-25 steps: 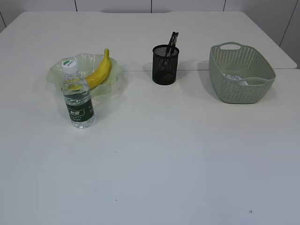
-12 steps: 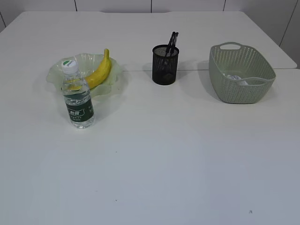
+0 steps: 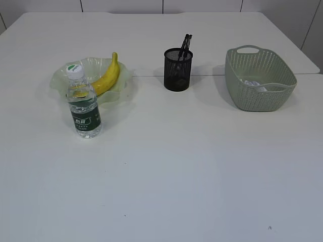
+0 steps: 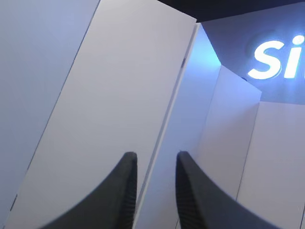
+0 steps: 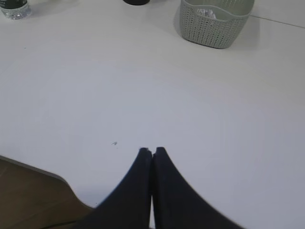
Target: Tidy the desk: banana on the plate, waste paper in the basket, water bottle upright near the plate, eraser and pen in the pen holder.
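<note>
The banana (image 3: 107, 76) lies on the pale-green plate (image 3: 60, 75) at the left of the desk (image 3: 166, 166). The water bottle (image 3: 84, 102) stands upright in front of the plate. The black pen holder (image 3: 177, 70) holds pens (image 3: 184, 46); the eraser is hidden. The waste paper (image 3: 254, 84) lies in the basket (image 3: 258, 78), also seen in the right wrist view (image 5: 214, 21). My left gripper (image 4: 156, 157) is open and empty, pointing at walls. My right gripper (image 5: 152, 151) is shut and empty over the desk's near edge. Neither gripper shows in the exterior view.
A thin seam line (image 3: 151, 76) runs across the desk behind the pen holder. In the right wrist view the desk's near edge (image 5: 43, 171) borders brown floor, and the bottle's base (image 5: 14, 10) sits at the top left.
</note>
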